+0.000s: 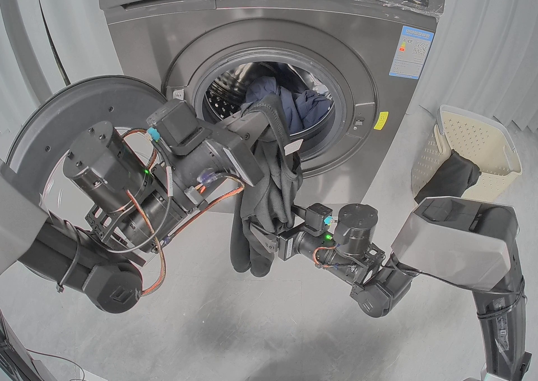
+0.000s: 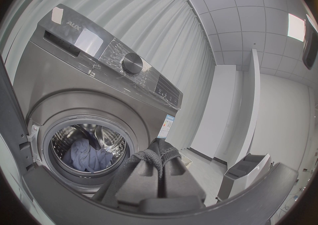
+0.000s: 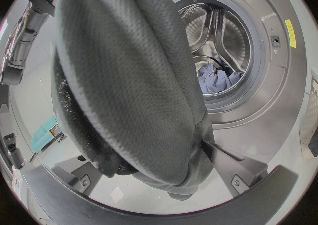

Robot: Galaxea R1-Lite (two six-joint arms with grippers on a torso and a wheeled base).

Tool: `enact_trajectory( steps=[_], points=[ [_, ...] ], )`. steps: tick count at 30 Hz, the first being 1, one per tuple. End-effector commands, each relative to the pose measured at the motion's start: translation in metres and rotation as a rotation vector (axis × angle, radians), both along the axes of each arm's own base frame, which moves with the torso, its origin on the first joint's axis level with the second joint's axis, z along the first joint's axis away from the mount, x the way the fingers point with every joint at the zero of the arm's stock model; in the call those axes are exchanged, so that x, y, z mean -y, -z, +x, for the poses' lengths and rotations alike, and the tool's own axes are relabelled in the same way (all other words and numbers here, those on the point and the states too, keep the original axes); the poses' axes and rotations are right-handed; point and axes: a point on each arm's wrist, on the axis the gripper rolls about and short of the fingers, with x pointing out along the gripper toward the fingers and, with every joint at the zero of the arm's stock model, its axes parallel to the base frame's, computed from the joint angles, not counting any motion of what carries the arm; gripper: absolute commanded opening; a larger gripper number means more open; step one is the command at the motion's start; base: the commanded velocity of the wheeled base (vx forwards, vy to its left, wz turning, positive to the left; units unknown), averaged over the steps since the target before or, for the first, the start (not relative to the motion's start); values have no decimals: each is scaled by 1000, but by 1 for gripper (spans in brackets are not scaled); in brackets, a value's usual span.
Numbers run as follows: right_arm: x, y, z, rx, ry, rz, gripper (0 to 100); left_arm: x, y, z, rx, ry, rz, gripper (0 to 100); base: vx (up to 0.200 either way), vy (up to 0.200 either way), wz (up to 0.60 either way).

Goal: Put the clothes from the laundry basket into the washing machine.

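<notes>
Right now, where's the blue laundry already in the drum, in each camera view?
Head view: blue laundry in the drum, behind the hanging dark garment.
Left wrist view: blue laundry low in the drum, beyond the dark garment.
Right wrist view: blue laundry low in the drum, past the dark garment.
Shared landmark: the round door ring.

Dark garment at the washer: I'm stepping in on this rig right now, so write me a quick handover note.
Left claw: shut on the dark garment, at the drum mouth.
Right claw: at the garment's lower part; open, not gripping yet.
Done: door open, blue clothes inside the washing machine.
To do: get this garment in, then the dark piece draped over the laundry basket.
</notes>
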Motion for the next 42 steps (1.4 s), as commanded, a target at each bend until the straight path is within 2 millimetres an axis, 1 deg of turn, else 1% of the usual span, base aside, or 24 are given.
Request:
enact_trajectory(
  steps=[1, 6, 13, 14, 16, 18, 21, 22, 23, 24, 25, 28, 30, 33, 34, 35, 38, 42],
  points=[
    [-11, 14, 7, -2, -5, 0, 100, 1, -1, -1, 0, -1, -4, 0, 0, 0, 0],
    [-18, 21, 14, 3, 24, 6, 100, 2, -2, -1, -1, -5, -5, 0, 0, 0, 0],
    [-22, 32, 22, -2, 47, 9, 100, 0, -8, 2, 10, -36, -29, 0, 0, 0, 0],
    [-21, 32, 23, -3, 52, 11, 0, -1, -8, 3, 10, -39, -29, 0, 0, 0, 0],
    [-18, 30, 24, -1, 59, 17, 0, -3, -6, 4, 7, -48, -26, 0, 0, 0, 0],
    [-12, 25, 26, 7, 75, 25, 0, -10, -5, 9, 3, -73, -23, 0, 0, 0, 0],
    [6, 5, 29, 27, 108, 40, 0, -18, -2, 13, -4, -99, -17, 0, 0, 0, 0],
    [10, 1, 29, 29, 116, 41, 0, -20, -2, 13, -5, -105, -17, 0, 0, 0, 0],
    [19, -11, 30, 43, 134, 51, 0, -24, 1, 15, -11, -121, -10, 0, 0, 0, 0],
    [19, -11, 30, 43, 134, 51, 0, -24, 1, 15, -11, -121, -10, 0, 0, 0, 0],
    [30, -27, 31, 65, 157, 66, 0, -31, 6, 18, -28, -141, 1, 0, 0, 0, 0],
    [46, -48, 31, 95, 187, 82, 0, -40, 16, 20, -61, -170, 23, 0, 0, 0, 0],
    [58, -65, 30, 125, 210, 101, 0, -49, 28, 19, -104, -194, 52, 0, 0, 0, 0],
    [63, -83, 26, 158, 215, 125, 0, -55, 46, 17, -163, -205, 93, 0, 0, 0, 0],
    [63, -83, 26, 158, 215, 125, 0, -55, 46, 17, -163, -205, 93, 0, 0, 0, 0],
    [63, -95, 23, 182, 210, 141, 0, -57, 57, 15, -201, -203, 119, 0, 0, 0, 0],
    [61, -110, 16, 209, 199, 164, 0, -57, 75, 16, -255, -201, 154, 0, 0, 0, 0],
    [58, -120, 4, 218, 180, 175, 0, -53, 97, 18, -312, -195, 199, 0, 0, 0, 0]
  ],
)
